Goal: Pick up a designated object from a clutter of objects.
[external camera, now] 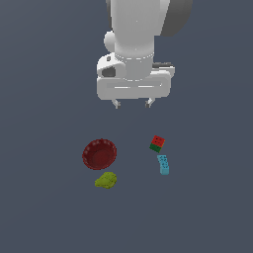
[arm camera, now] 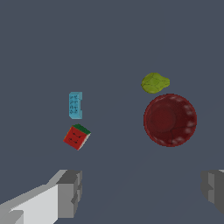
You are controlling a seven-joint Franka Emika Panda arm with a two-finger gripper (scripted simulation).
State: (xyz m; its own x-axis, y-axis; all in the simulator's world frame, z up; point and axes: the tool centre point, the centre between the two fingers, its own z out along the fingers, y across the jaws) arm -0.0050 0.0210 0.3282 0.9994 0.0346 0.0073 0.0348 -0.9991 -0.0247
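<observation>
Overhead, the gripper (external camera: 133, 103) is hanging with fingers spread wide, holding nothing. It should be centring over the lump (external camera: 106, 180), clear of the bowl (external camera: 99, 153) beside it.

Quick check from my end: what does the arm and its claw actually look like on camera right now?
The arm is glossy white with rounded, smooth segments and a darker grey section near the top. The claw has a wide white body with dark openings at its sides and two short grey fingers, blocky and stepped in the wrist view. No cables or markings show.
</observation>
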